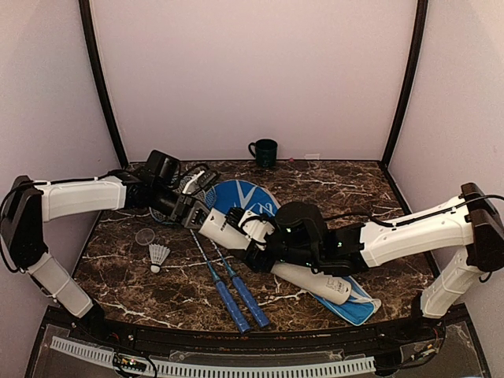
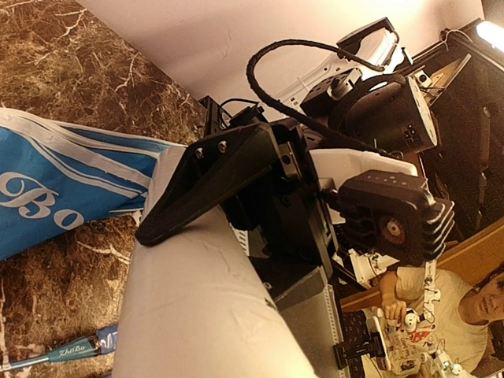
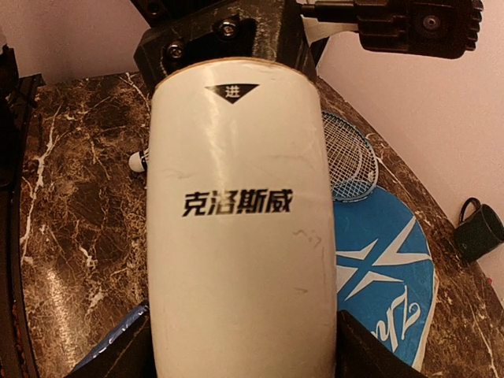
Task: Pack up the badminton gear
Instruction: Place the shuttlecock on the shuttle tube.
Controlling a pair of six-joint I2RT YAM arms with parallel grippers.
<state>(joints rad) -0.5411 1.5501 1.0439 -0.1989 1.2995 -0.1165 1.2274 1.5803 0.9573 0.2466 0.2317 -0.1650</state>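
Where arms meet, mid-scene: white tube (image 1: 313, 279) slants over blue cover (image 1: 246, 195), far-left to near-right
Right gripper (image 1: 268, 241): clamped round white tube's middle, fingers either side
Left gripper (image 1: 191, 211): closed, one finger (image 2: 209, 185) on tube's far-left end; rim pinch unclear
Rackets (image 1: 228, 299): handles near, just left of tube
Shuttlecock (image 1: 159, 254): left, on table (image 1: 346, 197), well apart

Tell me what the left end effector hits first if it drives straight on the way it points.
The long white cylindrical tube: the shut left end effector sits right at its end, apparently touching, though depth is unclear.
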